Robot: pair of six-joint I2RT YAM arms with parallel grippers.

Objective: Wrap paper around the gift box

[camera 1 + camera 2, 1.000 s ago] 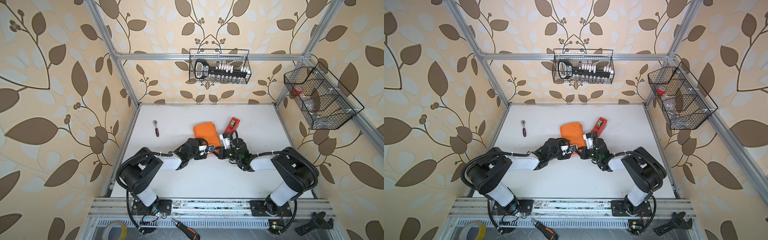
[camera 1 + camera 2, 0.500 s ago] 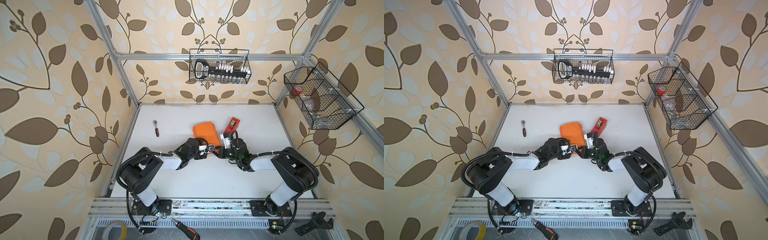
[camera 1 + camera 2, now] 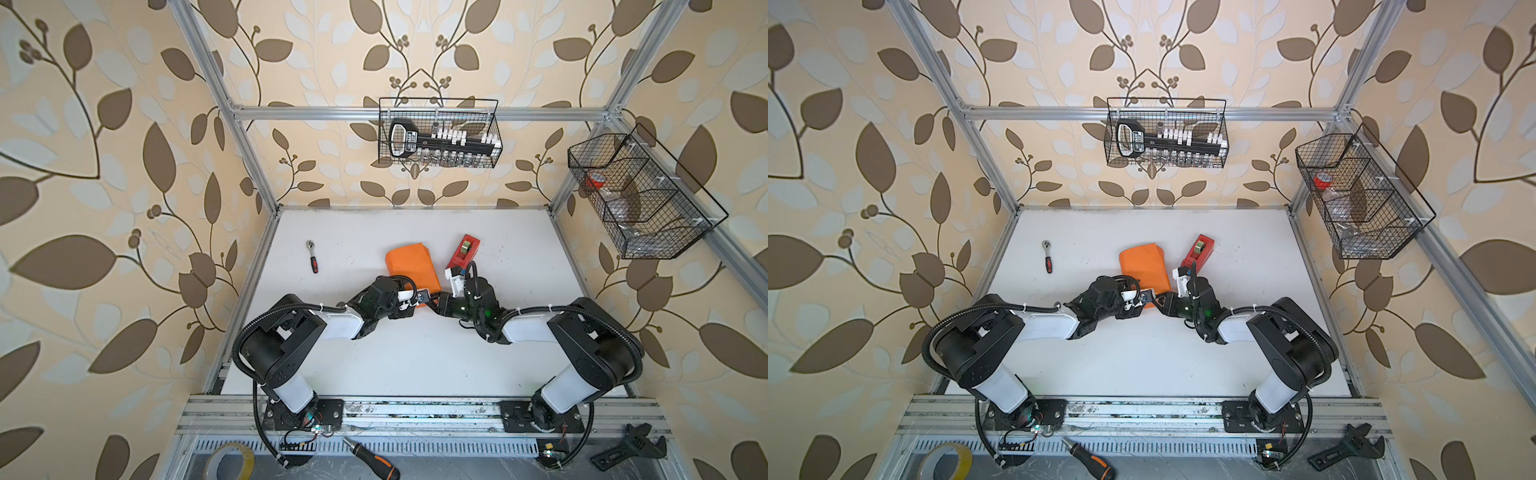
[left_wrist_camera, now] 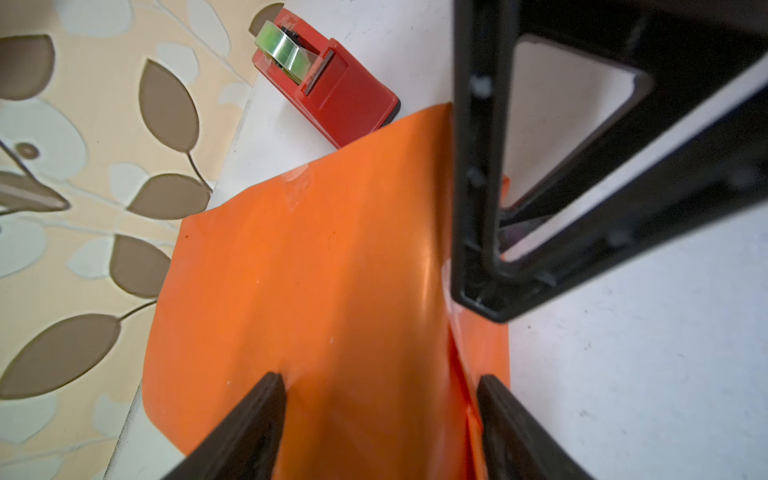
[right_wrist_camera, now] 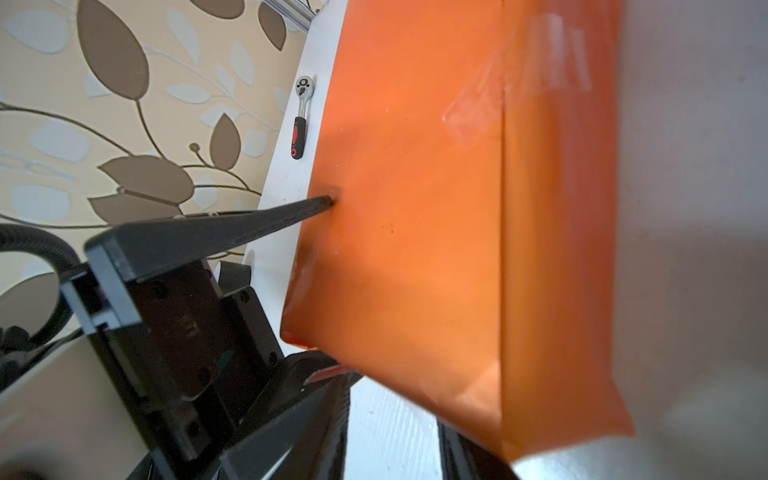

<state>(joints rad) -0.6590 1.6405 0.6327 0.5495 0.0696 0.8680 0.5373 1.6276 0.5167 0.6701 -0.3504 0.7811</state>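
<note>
While the bright orange, creased sheet of paper point(image 3: 409, 266) lies folded mid-way across the white bench point(image 3: 415, 357), just beside the red tape dispenser point(image 3: 464, 251), the left gripper point(image 4: 380, 380) is spread wide at its near end, one fingertip point(image 5: 320, 204) touching it; the right gripper point(image 5: 390, 403) is partly parted at the near corner, clasping nothing.

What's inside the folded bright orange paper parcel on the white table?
Nothing inside shows. The bright orange paper covers every face in view, with clear tape on its seam; whatever it wraps is hidden.
</note>
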